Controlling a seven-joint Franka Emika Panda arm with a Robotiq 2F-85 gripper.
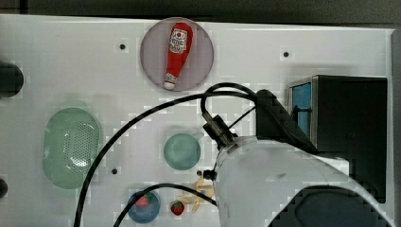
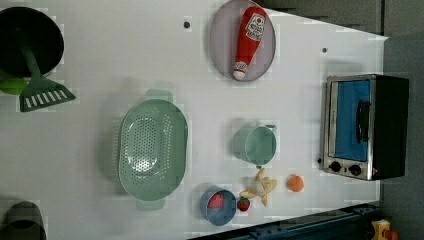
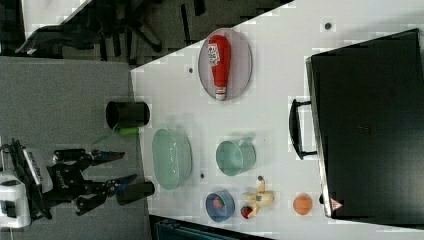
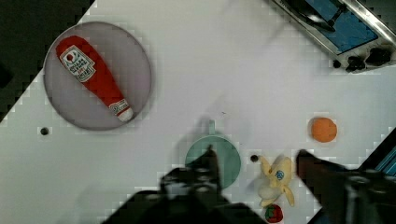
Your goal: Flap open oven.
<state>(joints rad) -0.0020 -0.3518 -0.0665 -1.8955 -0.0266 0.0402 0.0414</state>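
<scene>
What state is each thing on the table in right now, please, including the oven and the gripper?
oven: door shut, handle untouched.
gripper: open, holding nothing, hanging above the table.
ketchup bottle: lying on the round plate.
green cup: upright, empty.
colander: upright, empty.
blue bowl: holds a red fruit.
banana: lying on the table, peeled open.
</scene>
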